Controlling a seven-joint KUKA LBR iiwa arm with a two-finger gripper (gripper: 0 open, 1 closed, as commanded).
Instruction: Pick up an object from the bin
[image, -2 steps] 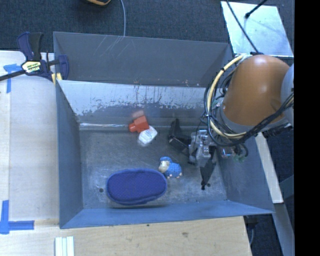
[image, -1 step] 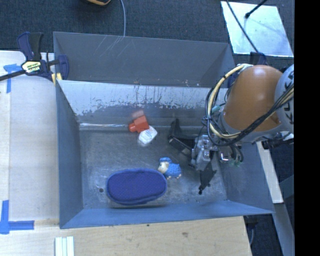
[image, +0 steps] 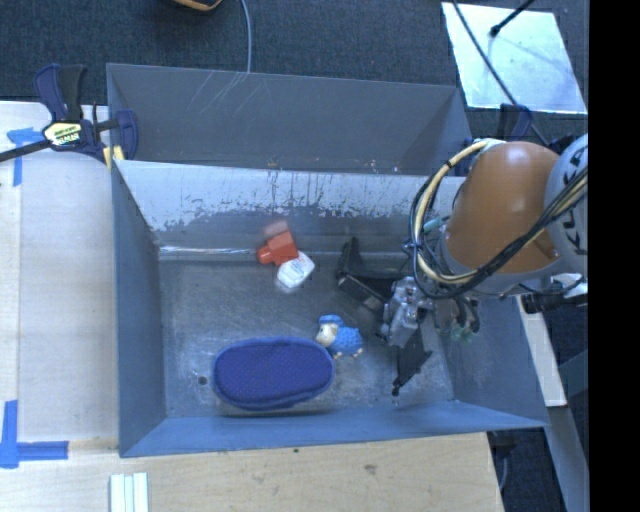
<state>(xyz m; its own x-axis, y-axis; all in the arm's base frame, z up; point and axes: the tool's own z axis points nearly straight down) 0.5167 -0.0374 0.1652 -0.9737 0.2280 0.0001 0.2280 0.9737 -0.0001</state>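
My gripper (image: 406, 368) hangs low over the bin's right side, one dark tip close to the floor near the front wall. Just left of it lies a small blue and yellow toy (image: 340, 337). The open gripper's other finger, black and angular, is behind and left of the wrist, near the back wall; its right part is hidden by the wrist. I see nothing held in the gripper.
A large dark blue oval pouch (image: 273, 373) lies at the front left of the floor. A red piece (image: 276, 247) and a white piece (image: 295, 272) sit together by the back wall. The arm's orange cover and cables hang over the bin's right wall.
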